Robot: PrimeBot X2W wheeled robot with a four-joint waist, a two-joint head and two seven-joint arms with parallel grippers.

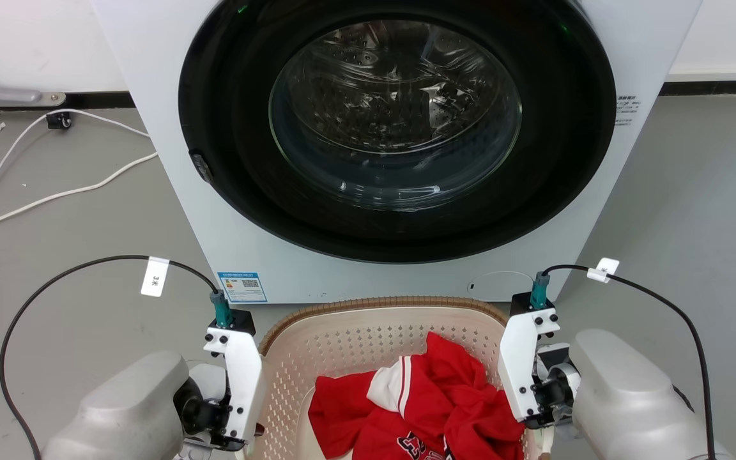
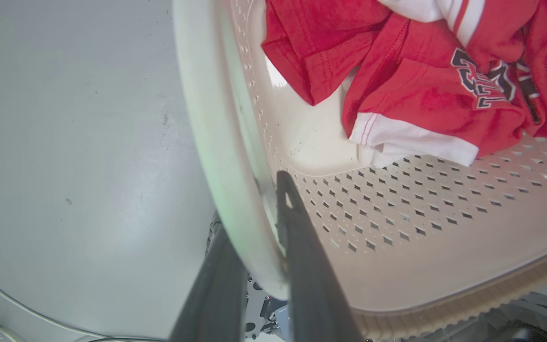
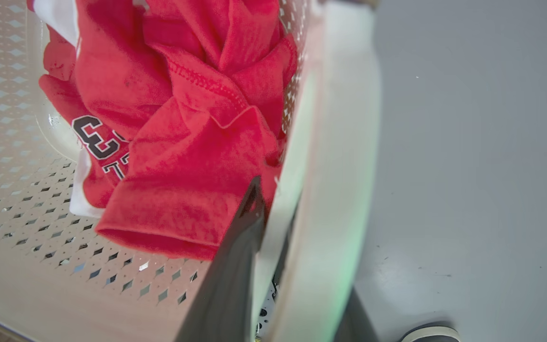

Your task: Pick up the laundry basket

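washer w/ round glass door stands just behind laundry basket, which is low btwn our two arms, open top up, red jersey heaped inside. white cable lies on grey floor to our l. near end is cropped, so long axis unclear. left gripper and right gripper each clamp a side rim, one finger inside.
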